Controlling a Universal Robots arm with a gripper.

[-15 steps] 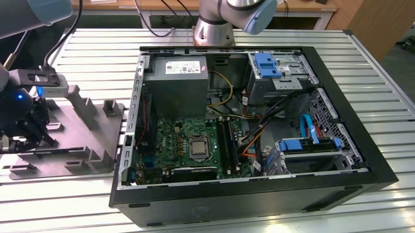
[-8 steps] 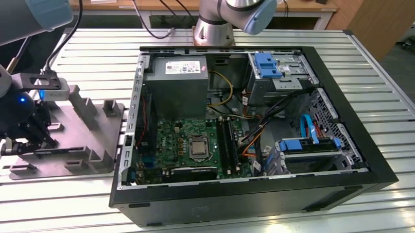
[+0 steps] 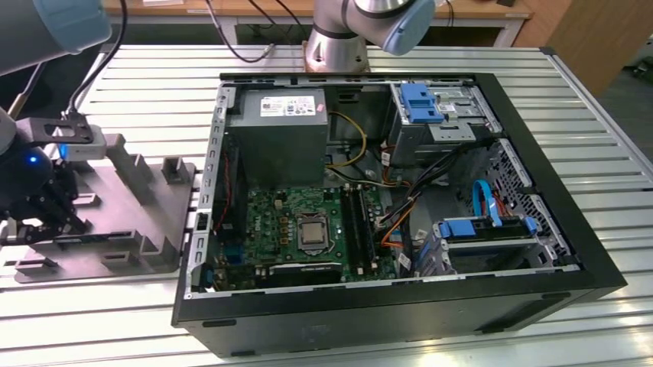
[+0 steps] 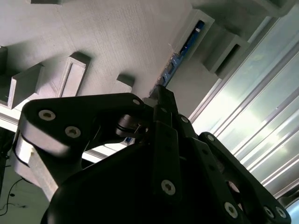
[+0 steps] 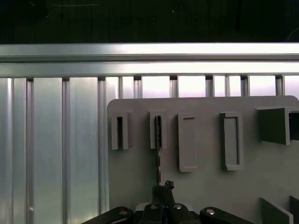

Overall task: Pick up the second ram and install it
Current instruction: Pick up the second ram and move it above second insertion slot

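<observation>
1. In the first wrist view, the slim dark blue memory stick, the second ram (image 5: 158, 140), stands on edge in a narrow slot of the grey moulded fixture plate (image 5: 201, 186). That plate lies flat on the ribbed aluminium tabletop (image 5: 51, 140). The black end effector (image 5: 162, 188) meets the stick at its near end, and from here it looks pinched shut on that end. The neighbouring narrow slot (image 5: 119, 133) looks empty.

2. In the second wrist view, the stick's blue board runs away from the black fingertips (image 4: 161, 93) along its grey holder. It looks fully seated and not lifted.

3. In the exterior view, the end effector hangs over the fixture plate at the exterior view's left, well apart from the open black computer case (image 3: 408, 313). Inside the case lies the green motherboard (image 3: 275, 222) with its long black memory slots (image 3: 352, 222). I cannot tell whether any slot is filled.

4. My judgement is that the task is at the grasp. The stick has not left its holder, so the carry and the install are not yet done.
</observation>
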